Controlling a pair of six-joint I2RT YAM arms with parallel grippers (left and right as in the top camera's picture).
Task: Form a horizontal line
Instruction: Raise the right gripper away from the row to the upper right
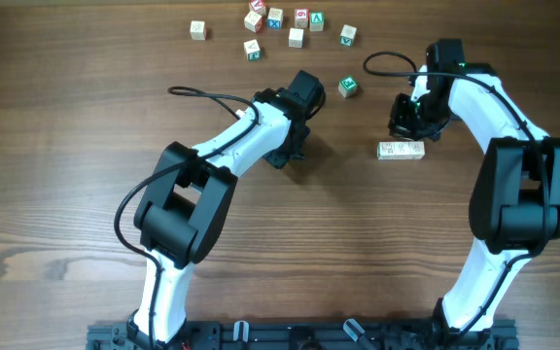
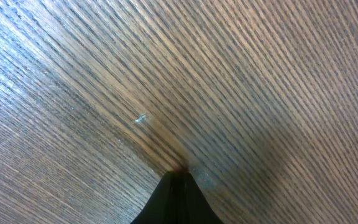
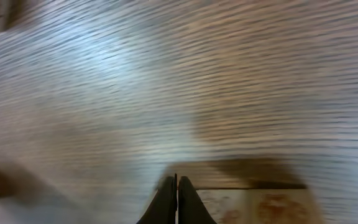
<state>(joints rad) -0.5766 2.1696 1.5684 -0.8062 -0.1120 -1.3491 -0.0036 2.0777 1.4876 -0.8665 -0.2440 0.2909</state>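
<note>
black fingers of the left gripper (image 2: 178, 177) are pressed together, with the tip close to the brown table (image 2: 260, 74). further right sits one green cube (image 1: 348, 87). the right gripper (image 3: 177, 182) is pressed together too, holding nothing, just beside the horizontal line (image 1: 401, 150) of three pale cubes.

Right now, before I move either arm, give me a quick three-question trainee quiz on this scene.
1. True or false: the left end effector and the right end effector are both shut.
2. How many cubes make up the horizontal line?
3. The lone green cube lies: A) on the table between the two arms; B) inside the line; C) in an end effector.

Key: 1 true; 2 three; 3 A.
</note>
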